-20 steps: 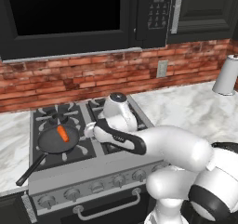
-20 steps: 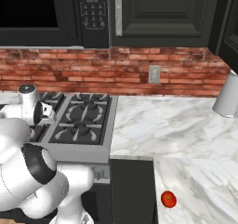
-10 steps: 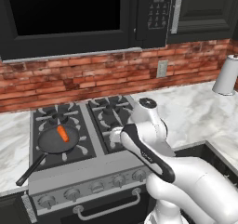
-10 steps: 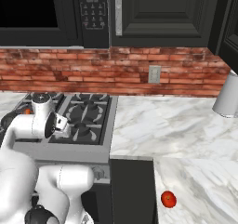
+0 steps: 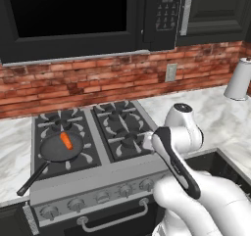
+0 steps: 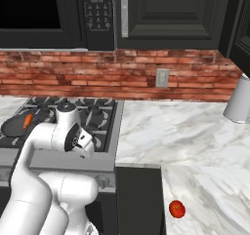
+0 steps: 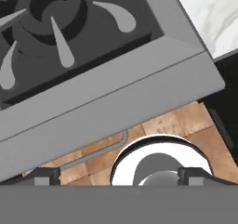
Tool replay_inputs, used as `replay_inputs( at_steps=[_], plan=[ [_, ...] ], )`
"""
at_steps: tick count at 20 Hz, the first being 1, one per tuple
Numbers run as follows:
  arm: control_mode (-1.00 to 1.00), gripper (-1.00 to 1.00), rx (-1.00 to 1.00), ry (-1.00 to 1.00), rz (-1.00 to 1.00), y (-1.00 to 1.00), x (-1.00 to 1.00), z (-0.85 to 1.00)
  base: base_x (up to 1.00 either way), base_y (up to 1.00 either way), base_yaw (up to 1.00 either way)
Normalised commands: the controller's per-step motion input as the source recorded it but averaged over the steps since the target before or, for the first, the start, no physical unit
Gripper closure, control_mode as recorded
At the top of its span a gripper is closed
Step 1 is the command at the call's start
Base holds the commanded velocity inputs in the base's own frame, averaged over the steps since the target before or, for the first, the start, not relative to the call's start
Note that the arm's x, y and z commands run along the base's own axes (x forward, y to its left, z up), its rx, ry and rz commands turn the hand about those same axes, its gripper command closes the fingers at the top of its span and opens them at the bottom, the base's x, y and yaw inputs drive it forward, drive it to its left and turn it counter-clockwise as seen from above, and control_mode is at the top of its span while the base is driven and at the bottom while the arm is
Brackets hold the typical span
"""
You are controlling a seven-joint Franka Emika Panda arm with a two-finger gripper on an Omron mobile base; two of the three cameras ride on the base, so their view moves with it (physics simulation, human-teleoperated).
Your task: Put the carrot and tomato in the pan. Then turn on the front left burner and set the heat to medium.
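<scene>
Simulated kitchen, three views. Claw point(image 7: 118, 175) spread fully wide, nothing between its dark tips, poised over the front right corner of the steel stove point(image 7: 139, 86) and looking down past the stove's front edge to a brown wood floor. Tomato point(image 6: 177, 209): small glossy red ball, alone on the white marble counter point(image 6: 195, 131) well right of the stove, far from the claw and apart from everything else there. Carrot point(image 5: 65, 141): short orange tapered stick lying inside the pan point(image 5: 58, 149), well left of the claw. Pan: round, shallow, matte black, seated on the front left burner point(image 5: 83, 152), thin black handle reaching toward the stove's front left corner; holds the carrot alone. Burners: round black caps under pale grey grate prongs, four alike on brushed steel; row of grey knobs point(image 5: 103, 197) along the stove front above a bar handle. Behind: red brick backsplash point(image 5: 98, 81) with a pale outlet plate; black microwave point(image 5: 88, 14) and dark cabinets above. White cylindrical roll point(image 5: 238, 79) upright at the counter's far right.
</scene>
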Motion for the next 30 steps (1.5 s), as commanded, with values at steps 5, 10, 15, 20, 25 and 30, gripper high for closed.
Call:
replay_inputs(
  at_steps=[5,10,15,20,25,30],
  plan=[
    [-1.00,-1.00,0.00,0.25,-0.27,-0.87,-0.20,0.11,0.00,0.00,0.00],
    [-1.00,-1.00,0.00,0.05,-0.17,-0.95,-0.32,0.00,0.00,0.00,0.00],
    [-1.00,-1.00,0.00,-0.06,-0.08,-0.84,-0.26,-0.06,0.00,0.00,0.00],
    [-1.00,-1.00,0.00,-0.16,-0.06,-0.74,-0.35,-0.05,0.00,0.00,0.00],
    [-1.00,-1.00,0.00,-0.08,-0.01,-0.55,-0.45,0.00,0.00,0.00,0.00],
    [-1.00,-1.00,-0.01,0.04,0.00,-0.53,-0.20,0.05,0.00,0.00,0.00]
  ],
)
